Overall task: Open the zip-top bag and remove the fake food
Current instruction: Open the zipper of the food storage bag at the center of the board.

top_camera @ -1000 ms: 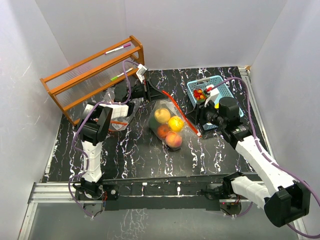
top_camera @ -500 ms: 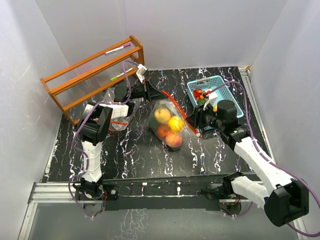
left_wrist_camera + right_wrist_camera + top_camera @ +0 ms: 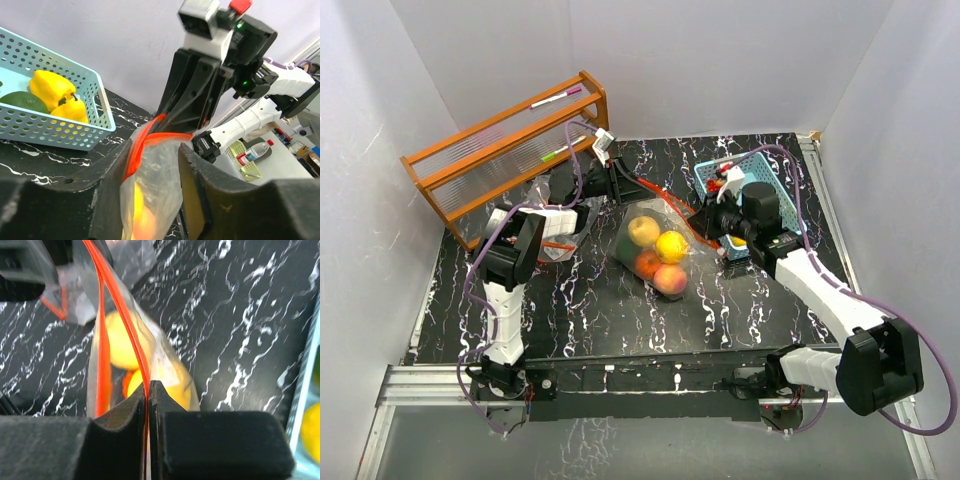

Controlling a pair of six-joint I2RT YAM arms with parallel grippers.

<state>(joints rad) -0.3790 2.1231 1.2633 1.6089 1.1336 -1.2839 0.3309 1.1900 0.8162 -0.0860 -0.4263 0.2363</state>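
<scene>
Black marbled tabletop (image 3: 600, 300); clear zip-top plastic bag (image 3: 656, 215) seemingly barely parted (glossy plastic fruits (image 3: 660, 262) inside). Right gripper (image 3: 149, 387) jaws, nearly closed, pinch its red seal (image 3: 103, 350); left gripper (image 3: 152, 150) jaws straddle plastic, grip unclear.

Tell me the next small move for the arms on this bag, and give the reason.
Probably draw the right gripper slightly away from the left gripper to peel the seal apart. The right fingers are pinched on a red zip strip of the zip-top bag, the left fingers straddle the bag's mouth opposite, and the fake food is inside.
</scene>
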